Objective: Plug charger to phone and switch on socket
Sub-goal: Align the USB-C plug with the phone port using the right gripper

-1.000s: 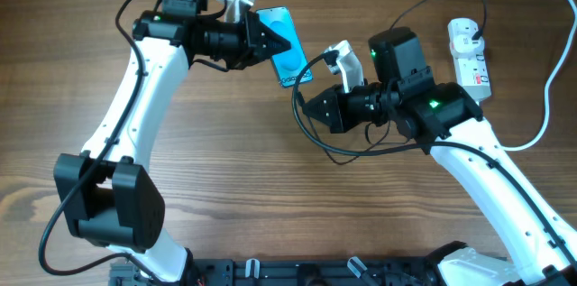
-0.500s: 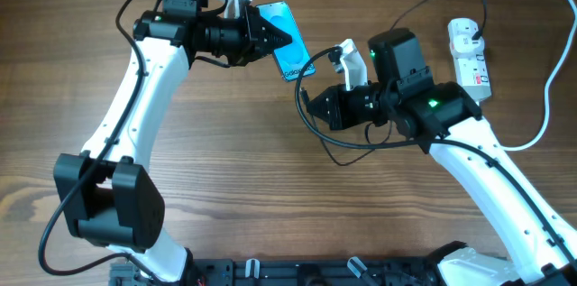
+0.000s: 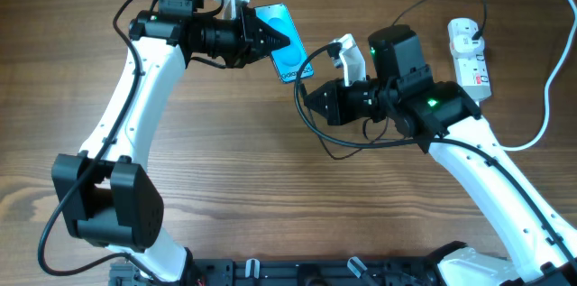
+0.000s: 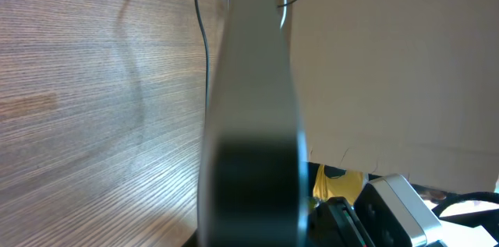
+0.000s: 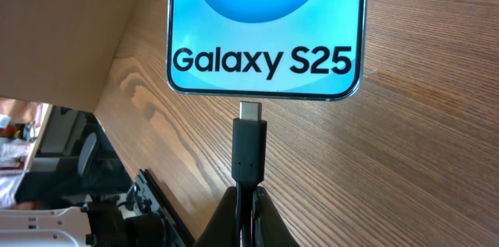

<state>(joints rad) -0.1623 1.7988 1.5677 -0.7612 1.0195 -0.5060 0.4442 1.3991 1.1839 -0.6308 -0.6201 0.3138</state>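
Observation:
My left gripper (image 3: pixel 270 41) is shut on the phone (image 3: pixel 287 41), a light blue smartphone held above the table at the upper middle. In the left wrist view the phone (image 4: pixel 253 107) shows edge-on and blurred. In the right wrist view its screen (image 5: pixel 265 25) reads "Galaxy S25". My right gripper (image 3: pixel 306 99) is shut on the charger (image 3: pixel 388 29), a thin black cable. Its plug tip (image 5: pixel 250 113) points at the phone's bottom edge, with a small gap between them. The socket (image 3: pixel 470 58) is a white power strip at the far right.
The black cable loops from the socket over the right arm and below the right gripper (image 3: pixel 347 146). A thicker white cable (image 3: pixel 550 69) runs along the right edge. A brown board (image 4: pixel 390 60) shows behind the phone in the left wrist view.
My right gripper has moved a little with the plug, closer to the phone's bottom edge. The left gripper with the phone has shifted only slightly.

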